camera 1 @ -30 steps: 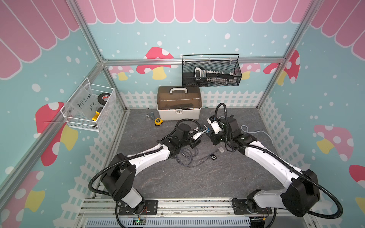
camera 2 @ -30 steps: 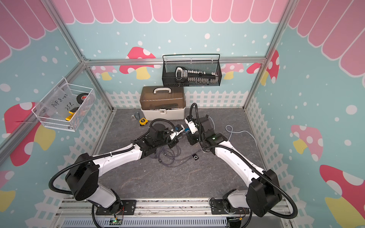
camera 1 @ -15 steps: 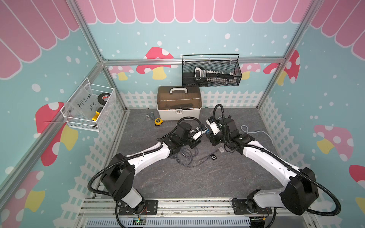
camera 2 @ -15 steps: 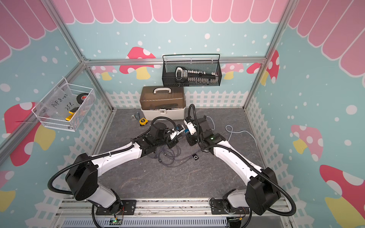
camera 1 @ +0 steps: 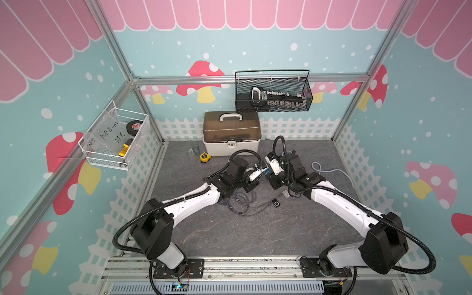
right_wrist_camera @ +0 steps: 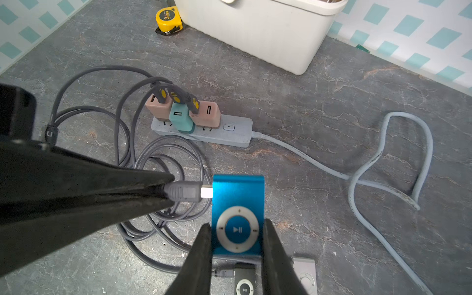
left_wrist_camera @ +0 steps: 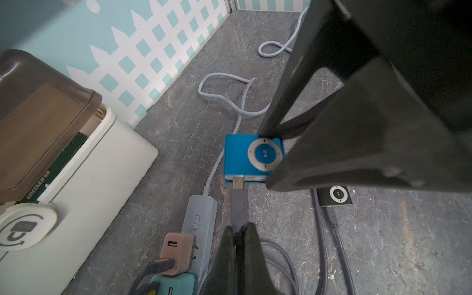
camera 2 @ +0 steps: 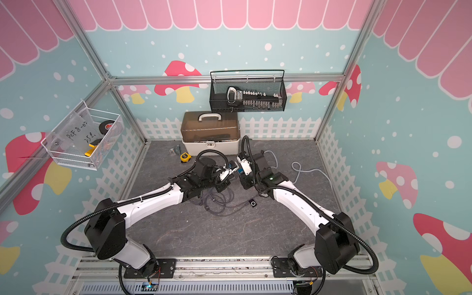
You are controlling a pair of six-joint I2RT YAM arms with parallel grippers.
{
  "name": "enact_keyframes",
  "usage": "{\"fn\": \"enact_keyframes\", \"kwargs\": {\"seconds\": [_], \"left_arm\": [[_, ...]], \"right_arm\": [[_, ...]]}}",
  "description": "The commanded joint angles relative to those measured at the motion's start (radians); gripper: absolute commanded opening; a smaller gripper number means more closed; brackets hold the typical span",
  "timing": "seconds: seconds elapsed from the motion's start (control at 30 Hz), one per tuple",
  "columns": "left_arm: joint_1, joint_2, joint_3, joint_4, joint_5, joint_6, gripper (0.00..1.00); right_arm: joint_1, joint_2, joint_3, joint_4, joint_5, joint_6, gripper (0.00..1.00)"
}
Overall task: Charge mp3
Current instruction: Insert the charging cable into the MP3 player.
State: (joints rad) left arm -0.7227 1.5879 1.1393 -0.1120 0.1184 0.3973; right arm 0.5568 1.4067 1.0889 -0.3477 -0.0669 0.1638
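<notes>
Blue brushed metal with a white click wheel: that's the mp3 (right_wrist_camera: 237, 194). It's a tiny square clip-on player, up off the worktop (right_wrist_camera: 332, 102) and pinched by its two side edges in my right tool (right_wrist_camera: 237, 226). The jaws only have the wheel end, so the other half sticks out past them with nothing backing it.

My left tool (left_wrist_camera: 238, 229) is pressed together on the back of the grey plug (right_wrist_camera: 184, 192). The plug's silver tip sits right at the mp3's edge, just ahead of that tool. Bare metal shows on the tip from both wrist views, so I'd say it isn't seated yet.

Stuff I'd worry about:
- The push lands on the unsupported half, off to one side of my right tool's grip. Too much force and I reckon the mp3 swivels between the jaws or pops out.
- I can't tell if the tip is lined up with the port or the right way round. Shoving it in crooked could bend the tip or scrape the case.
- I'm holding the plug near its tail, so it may tilt or slide back in the left tool instead of going in.
- The cable (right_wrist_camera: 163, 153) lies looped in a heap under both tools and runs to the strip (right_wrist_camera: 237, 132). A snag there would tug the plug sideways.
</notes>
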Motion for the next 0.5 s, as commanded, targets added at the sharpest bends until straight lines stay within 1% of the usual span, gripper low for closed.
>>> {"fn": "enact_keyframes", "kwargs": {"seconds": [0.0,0.07,0.1,0.13,0.27,0.47], "left_arm": [[-0.011,0.002,0.074,0.091,0.011,0.009,0.0],[-0.011,0.004,0.079,0.088,0.015,0.01,0.0],[-0.011,0.007,0.082,0.088,0.016,-0.032,0.0],[-0.011,0.009,0.084,0.088,0.017,-0.035,0.0],[-0.011,0.022,0.084,0.084,0.022,-0.034,0.0],[-0.009,0.008,0.039,0.106,0.02,-0.023,0.0]], "right_arm": [[0.044,0.024,-0.005,-0.035,-0.085,0.003,0.08],[0.044,0.027,-0.004,-0.035,-0.084,0.004,0.08],[0.044,0.029,-0.003,-0.034,-0.086,0.008,0.08],[0.044,0.028,-0.002,-0.032,-0.091,0.008,0.08],[0.044,0.018,-0.009,-0.004,-0.103,0.028,0.08],[0.038,0.004,-0.011,-0.016,-0.068,0.039,0.08]]}}
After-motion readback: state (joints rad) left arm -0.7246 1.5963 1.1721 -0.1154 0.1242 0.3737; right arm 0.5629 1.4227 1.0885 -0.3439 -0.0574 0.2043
